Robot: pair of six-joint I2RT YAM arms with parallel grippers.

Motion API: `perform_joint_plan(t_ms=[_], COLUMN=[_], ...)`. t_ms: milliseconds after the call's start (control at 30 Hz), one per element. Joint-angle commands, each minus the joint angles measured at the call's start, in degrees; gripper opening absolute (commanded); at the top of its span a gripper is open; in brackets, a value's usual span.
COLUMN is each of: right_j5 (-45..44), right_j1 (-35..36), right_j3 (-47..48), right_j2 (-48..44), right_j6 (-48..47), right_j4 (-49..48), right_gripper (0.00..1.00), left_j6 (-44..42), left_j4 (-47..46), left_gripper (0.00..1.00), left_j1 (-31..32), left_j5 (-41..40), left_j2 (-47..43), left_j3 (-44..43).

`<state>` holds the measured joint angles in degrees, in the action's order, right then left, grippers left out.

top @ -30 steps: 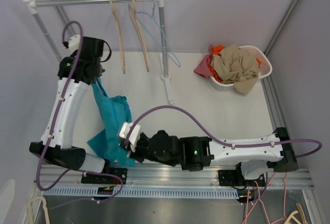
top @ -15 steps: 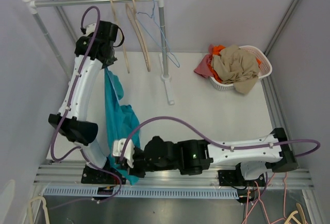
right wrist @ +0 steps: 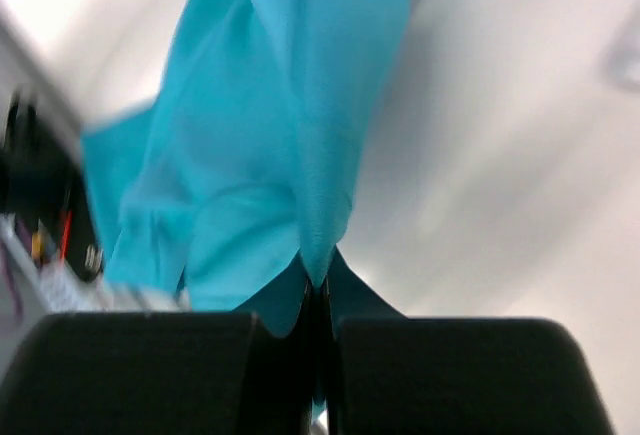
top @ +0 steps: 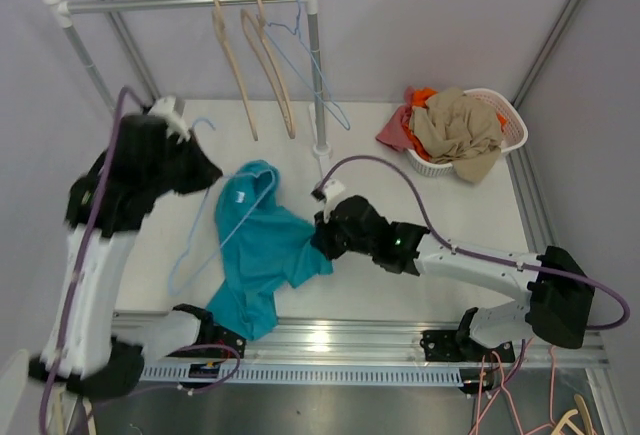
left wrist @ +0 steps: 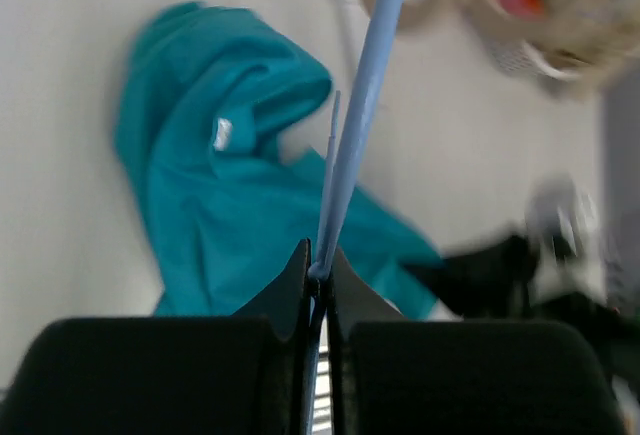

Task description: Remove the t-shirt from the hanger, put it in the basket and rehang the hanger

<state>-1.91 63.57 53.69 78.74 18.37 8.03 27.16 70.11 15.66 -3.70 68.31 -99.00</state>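
Teal t-shirt (top: pixel 265 245) lies crumpled on the white table (top: pixel 420 205). Left gripper (left wrist: pixel 318 273) is clenched on a pale blue wire hanger (left wrist: pixel 360 105) above the cloth. Right gripper (right wrist: pixel 315 285) is pinched on the shirt's edge.

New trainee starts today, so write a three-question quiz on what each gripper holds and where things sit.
1. True or false: the left gripper is shut on the light blue wire hanger.
2. Fill in: the white plastic laundry basket stands at the white table's far ___ corner.
3. The right gripper grips: A the hanger, B the teal fabric t-shirt, C the basket.
Key: 1 true; 2 right; 3 B.
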Motion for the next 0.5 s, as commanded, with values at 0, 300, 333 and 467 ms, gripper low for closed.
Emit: perform_joint_plan(t_ms=[0,300,333,467], right_j5=[-5.3,-11.3,-12.8,-13.2], right_j1=[-6.2,-23.0,-23.3,-25.6], right_j3=[3.7,-2.9,-3.1,21.1], right_j2=[-1.1,-11.8,-14.6,-12.3], right_j6=[6.8,13.9,12.3,-0.7], right_j4=[-1.4,4.8,3.1,7.8], right_gripper=[0.0,0.0,0.0,0.0], left_j6=[-2.9,-1.3,-1.7,-4.0], left_j4=[-10.6,-9.3,-8.2,-4.1], left_gripper=[0.01,0.01,0.01,0.01], left_j1=[0.6,0.6,0.6,0.5], left_j5=[24.6,25.5,21.9,13.6], left_j2=[-19.4,-36.4,-36.4,-31.0], left_j3=[13.3,20.0,18.7,16.8])
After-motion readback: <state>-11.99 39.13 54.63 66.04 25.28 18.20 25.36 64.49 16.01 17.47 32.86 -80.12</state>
